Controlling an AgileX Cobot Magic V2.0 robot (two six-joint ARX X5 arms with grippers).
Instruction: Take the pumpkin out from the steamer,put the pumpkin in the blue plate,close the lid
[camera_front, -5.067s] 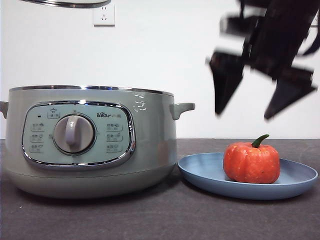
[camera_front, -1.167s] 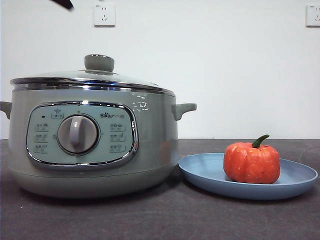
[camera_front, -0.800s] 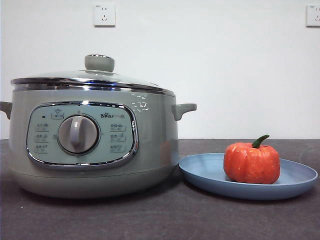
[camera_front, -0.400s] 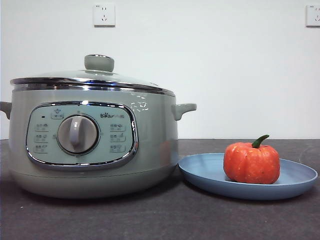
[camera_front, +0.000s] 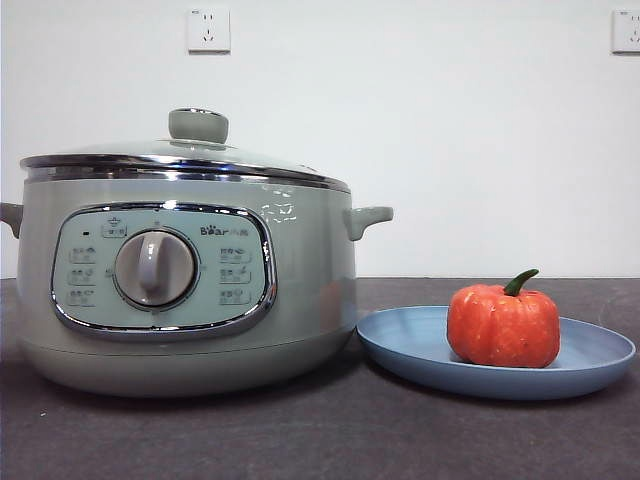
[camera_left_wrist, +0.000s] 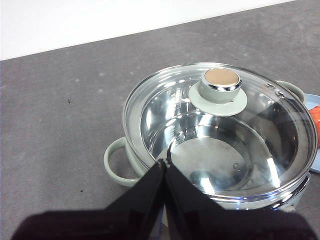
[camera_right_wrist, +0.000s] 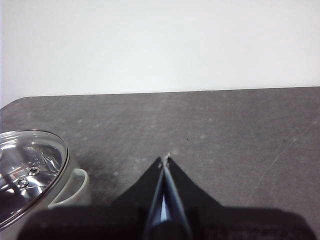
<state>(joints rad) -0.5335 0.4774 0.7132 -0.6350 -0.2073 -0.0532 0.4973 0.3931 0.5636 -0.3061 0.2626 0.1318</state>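
1. nearest in the front view, on the right, the blue plate (camera_front: 590, 362) lies flat on the dark table (camera_front: 320, 440). the pumpkin (camera_front: 503, 324) sits upright on it, right of the plate's centre, its green stem curling up.

2. just left of the plate, with rims almost touching, stands the steamer (camera_front: 300, 290). the lid (camera_front: 185, 160) rests level on its rim, knob up, seated all round as far as the front view shows.

3. to the front left of the steamer hangs the left gripper (camera_left_wrist: 165, 164), jaws pressed together and holding nothing. its wrist view looks down through the glass lid (camera_left_wrist: 220, 135) into a bare steel pot. the knob (camera_left_wrist: 220, 85) lies straight ahead of the jaw tips, apart from them, so this arm is the nearer one to the lid.

4. the right gripper (camera_right_wrist: 164, 161) hangs over bare table, jaws shut and empty, with part of the steamer and its lid at the edge of its view.

5. judged from this layout, all three steps look done, and no further reach seems needed.
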